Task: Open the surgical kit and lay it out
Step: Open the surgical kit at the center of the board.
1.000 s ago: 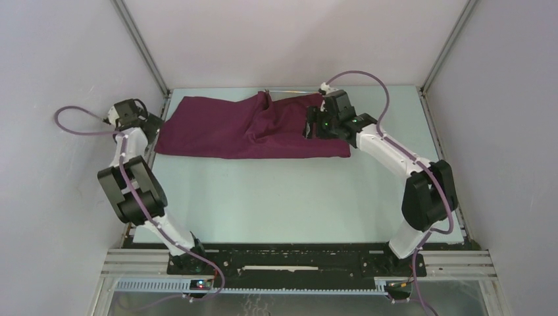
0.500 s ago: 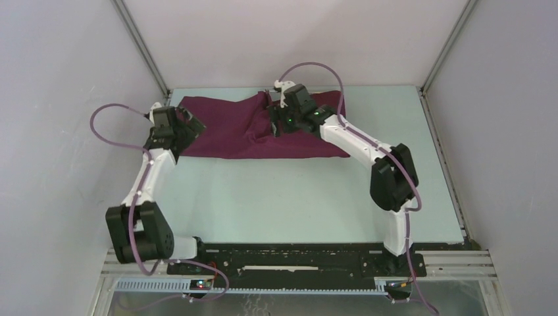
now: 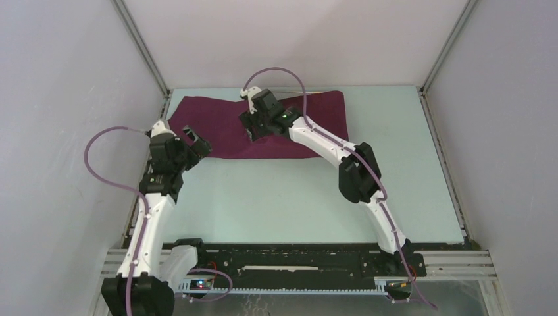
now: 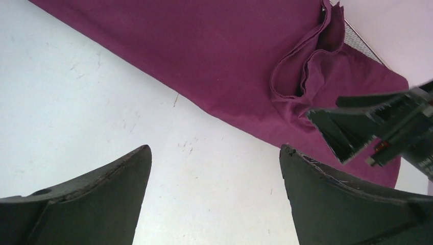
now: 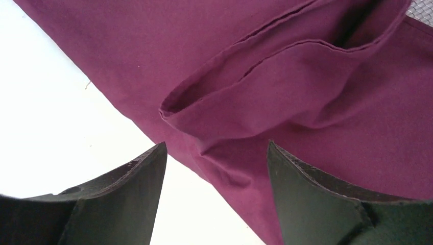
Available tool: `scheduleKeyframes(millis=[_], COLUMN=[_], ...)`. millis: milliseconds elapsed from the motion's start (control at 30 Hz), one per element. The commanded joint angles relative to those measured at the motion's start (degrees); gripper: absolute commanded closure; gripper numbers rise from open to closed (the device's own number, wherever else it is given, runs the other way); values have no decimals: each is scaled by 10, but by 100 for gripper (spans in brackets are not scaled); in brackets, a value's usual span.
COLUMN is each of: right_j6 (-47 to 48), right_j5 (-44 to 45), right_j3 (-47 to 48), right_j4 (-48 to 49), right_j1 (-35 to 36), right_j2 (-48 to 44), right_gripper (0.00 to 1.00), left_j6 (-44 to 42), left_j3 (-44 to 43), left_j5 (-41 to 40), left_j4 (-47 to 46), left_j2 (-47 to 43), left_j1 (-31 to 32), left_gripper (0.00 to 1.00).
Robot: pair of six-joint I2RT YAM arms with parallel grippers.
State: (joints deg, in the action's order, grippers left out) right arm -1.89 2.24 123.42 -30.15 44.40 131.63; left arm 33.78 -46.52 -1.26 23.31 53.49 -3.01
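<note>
Your left arm (image 3: 148, 222) and right arm (image 3: 317, 137) have white links, black joints, looping purple cables (image 3: 86, 158), and dark wedge-shaped fingers (image 4: 352, 204).

High rear view looking down the table (image 3: 296, 197), wrist views close, tilted down, seemingly sharing the cloth wrap (image 4: 219, 56) fold

My table (image 3: 289, 204) in its white booth
Plain pale walls (image 3: 296, 39) rise behind and beside my table; metal posts (image 3: 141, 46) climb from its two far corners.
</note>
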Motion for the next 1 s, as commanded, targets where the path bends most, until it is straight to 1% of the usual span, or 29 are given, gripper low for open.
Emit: scheduleKeyframes(millis=[0,233,367,533,600,633,700,833,900,933,967], right_j6=[43,89,101,130,142,144,143,136,130,129,128], right_j5=[18,50,70,135,159,162,165,166,166,165,165], right_j3=[65,125,128,129,129,129,131,144,145,145,145], right_j4=[-4,-9,1,20,29,32,37,34,33,33,33], right_j1=[18,40,44,53,57,58,56,52,51,51,50], right_j2=[37,94,109,123,127,127,126,124,118,112,106], right_gripper=[21,24,26,30,35,38,51,87,98,100,100], left_j6=[-39,-46,-46,-44,-44,-45,-44,-44,-44,-45,-44], left_j3=[33,38,37,38,37,38,39,40,40,40,40], left_j5=[-5,8,16,39,42,42,43,43,44,44,44], left_j4=[7,6,2,-5,-6,-7,-7,-8,-10,-10,-10], left_j2=[-44,-37,-35,-26,-27,-28,-28,-28,-27,-27,-26], left_j1=[5,5,4,4,4,4,3,4,4,4,3], left_gripper=[0,0,0,0,0,0,0,0,0,0,0])
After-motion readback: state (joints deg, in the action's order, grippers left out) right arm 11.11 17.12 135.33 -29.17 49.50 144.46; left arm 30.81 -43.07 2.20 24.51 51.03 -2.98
